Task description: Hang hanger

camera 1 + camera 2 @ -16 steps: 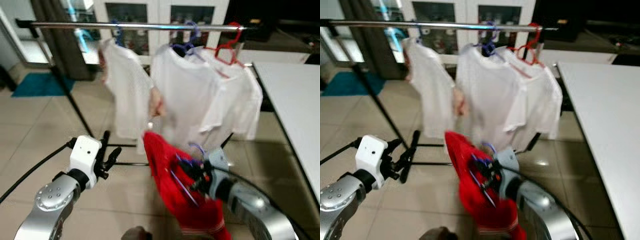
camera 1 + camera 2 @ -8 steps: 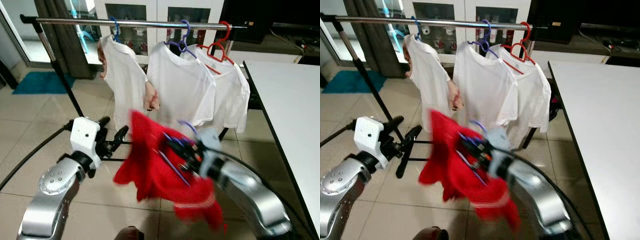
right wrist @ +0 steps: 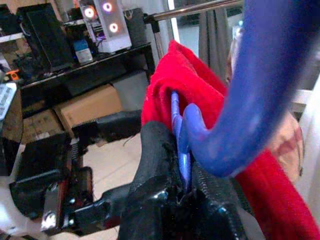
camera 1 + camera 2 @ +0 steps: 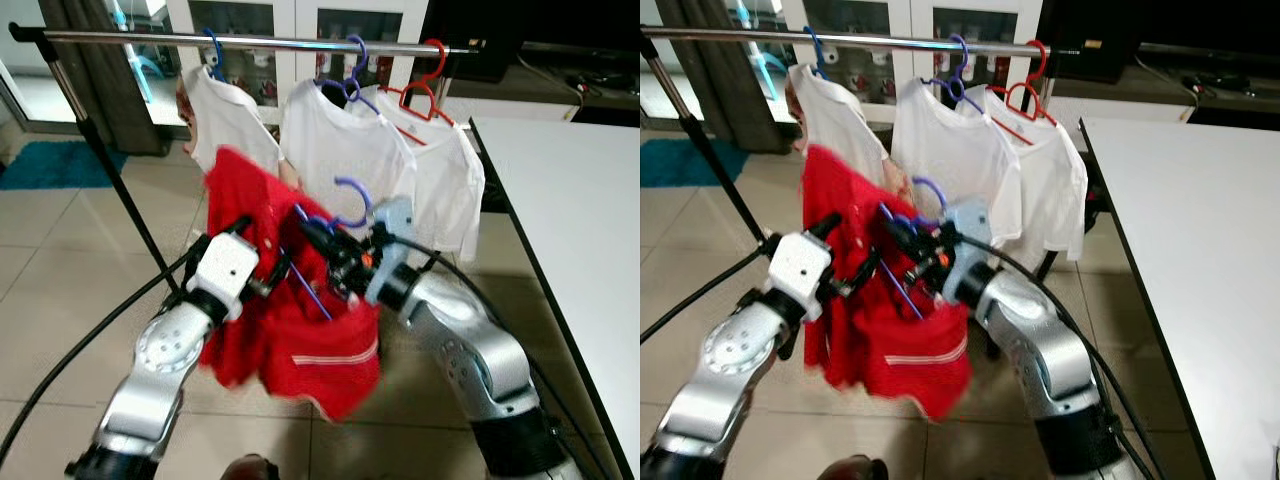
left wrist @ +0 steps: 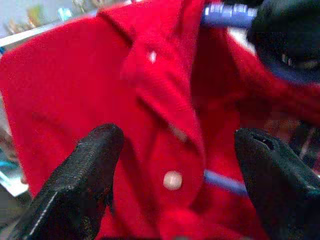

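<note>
A red shirt (image 4: 290,340) hangs on a blue hanger whose hook (image 4: 350,190) points up, below the metal rail (image 4: 250,40). My right gripper (image 4: 325,245) is shut on the blue hanger (image 3: 260,90) at its neck, just above the shirt's collar (image 3: 190,80). My left gripper (image 4: 280,270) is close against the shirt's left side. In the left wrist view its fingers (image 5: 85,175) stand apart, open, with the buttoned collar (image 5: 165,100) right in front of them. Three white shirts (image 4: 345,160) hang on the rail on blue and red hangers.
A white table (image 4: 580,200) runs along the right side. The rack's slanted black leg (image 4: 110,170) comes down on the left over the tiled floor. A teal mat (image 4: 50,165) lies far left, and glass cabinets stand behind the rail.
My right gripper has lifted the hanger and red shirt up toward the rail. My left gripper has closed in on the shirt from the left. The camera has shifted too.
</note>
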`<state>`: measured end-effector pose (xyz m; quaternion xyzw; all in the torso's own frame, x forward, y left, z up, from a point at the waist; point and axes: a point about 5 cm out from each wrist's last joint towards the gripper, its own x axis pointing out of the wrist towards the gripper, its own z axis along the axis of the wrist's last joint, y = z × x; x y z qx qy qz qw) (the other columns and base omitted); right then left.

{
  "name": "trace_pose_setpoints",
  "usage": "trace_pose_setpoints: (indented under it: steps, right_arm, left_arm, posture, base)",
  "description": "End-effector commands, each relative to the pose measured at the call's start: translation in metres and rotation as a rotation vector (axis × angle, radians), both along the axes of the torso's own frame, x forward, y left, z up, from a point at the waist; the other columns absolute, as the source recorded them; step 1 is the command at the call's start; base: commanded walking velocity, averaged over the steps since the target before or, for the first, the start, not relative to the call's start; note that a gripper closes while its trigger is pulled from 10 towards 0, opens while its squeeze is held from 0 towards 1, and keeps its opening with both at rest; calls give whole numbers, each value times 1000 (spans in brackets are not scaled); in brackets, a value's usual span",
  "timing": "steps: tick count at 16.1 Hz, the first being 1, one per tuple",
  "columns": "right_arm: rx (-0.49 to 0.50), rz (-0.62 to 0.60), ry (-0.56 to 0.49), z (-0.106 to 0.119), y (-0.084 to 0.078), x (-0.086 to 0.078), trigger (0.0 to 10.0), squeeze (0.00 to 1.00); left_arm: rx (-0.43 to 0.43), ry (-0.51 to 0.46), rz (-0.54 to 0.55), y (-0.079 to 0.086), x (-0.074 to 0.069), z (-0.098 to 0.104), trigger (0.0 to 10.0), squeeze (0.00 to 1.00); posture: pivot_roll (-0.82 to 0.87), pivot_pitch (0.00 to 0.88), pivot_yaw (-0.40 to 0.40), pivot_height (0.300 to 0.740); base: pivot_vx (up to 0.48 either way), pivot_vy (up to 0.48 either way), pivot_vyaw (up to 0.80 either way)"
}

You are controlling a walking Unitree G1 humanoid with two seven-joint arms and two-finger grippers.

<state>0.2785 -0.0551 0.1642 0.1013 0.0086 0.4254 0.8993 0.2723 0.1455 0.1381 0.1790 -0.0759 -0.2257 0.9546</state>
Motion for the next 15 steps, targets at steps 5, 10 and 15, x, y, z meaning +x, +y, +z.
trace_pose_setpoints:
  steps: [5, 10, 15]
  right_arm:
    - [38, 13, -23, 9, 4, 2, 10000, 0]
    - [42, 23, -36, 10, 4, 1, 10000, 0]
    - [44, 33, -53, 10, 5, -1, 10000, 0]
  left_arm:
    - [-2, -100, 37, 3, 14, 5, 0, 0]
    - [-51, -95, -32, -6, 20, 2, 0, 0]
    - [-109, -95, -61, -9, 31, 7, 0, 0]
  posture:
    - [-11, 29, 6, 740]
    - [-19, 3, 20, 740]
    - [-25, 0, 35, 740]
  base:
    - [0, 0, 0]
    - [0, 0, 0]
    - [0, 0, 0]
